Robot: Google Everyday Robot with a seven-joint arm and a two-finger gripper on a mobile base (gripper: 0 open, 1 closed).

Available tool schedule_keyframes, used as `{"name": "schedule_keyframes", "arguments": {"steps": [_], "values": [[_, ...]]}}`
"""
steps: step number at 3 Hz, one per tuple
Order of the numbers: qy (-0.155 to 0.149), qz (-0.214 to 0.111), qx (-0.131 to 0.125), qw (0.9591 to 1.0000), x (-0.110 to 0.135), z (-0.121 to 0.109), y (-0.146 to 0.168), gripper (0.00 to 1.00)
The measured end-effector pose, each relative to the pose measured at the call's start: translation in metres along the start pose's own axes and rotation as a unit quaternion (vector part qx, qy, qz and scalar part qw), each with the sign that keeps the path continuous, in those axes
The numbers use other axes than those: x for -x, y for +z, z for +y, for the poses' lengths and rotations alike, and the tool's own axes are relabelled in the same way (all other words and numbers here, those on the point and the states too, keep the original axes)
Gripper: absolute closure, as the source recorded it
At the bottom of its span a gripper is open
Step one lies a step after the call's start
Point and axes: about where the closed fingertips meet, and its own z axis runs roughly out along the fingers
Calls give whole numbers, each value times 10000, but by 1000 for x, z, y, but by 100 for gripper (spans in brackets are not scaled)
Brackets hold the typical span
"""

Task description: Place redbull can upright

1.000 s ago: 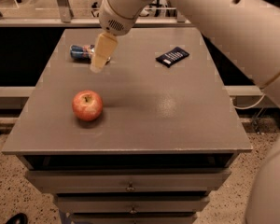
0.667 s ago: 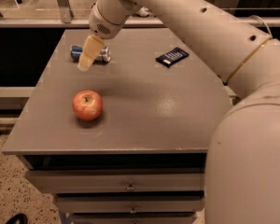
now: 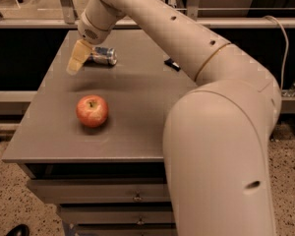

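Note:
The redbull can [image 3: 102,56] lies on its side at the far left of the grey table [image 3: 132,92], its silver end pointing right. My gripper [image 3: 76,59] hangs over the can's left end, its tan fingers [image 3: 78,57] pointing down and left, covering that end of the can. A red apple [image 3: 92,111] sits nearer the front, apart from the gripper.
A dark blue packet [image 3: 172,63] shows only as a sliver behind my arm [image 3: 187,43], which crosses the right half of the view. Drawers [image 3: 113,195] sit under the table top. The table's left edge is close to the gripper.
The gripper has moved left and toward the far left corner, now over the can's left end. The arm fills more of the right side. The can and apple have not moved.

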Motion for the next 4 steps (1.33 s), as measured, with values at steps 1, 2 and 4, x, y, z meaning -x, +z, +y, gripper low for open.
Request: {"name": "schedule_keyframes", "arguments": {"steps": [1, 2, 4], "values": [[57, 238, 49, 9997, 0, -12, 27, 0], [82, 639, 68, 9979, -6, -21, 45, 0], [139, 1392, 4, 9902, -23, -34, 51, 26]]}}
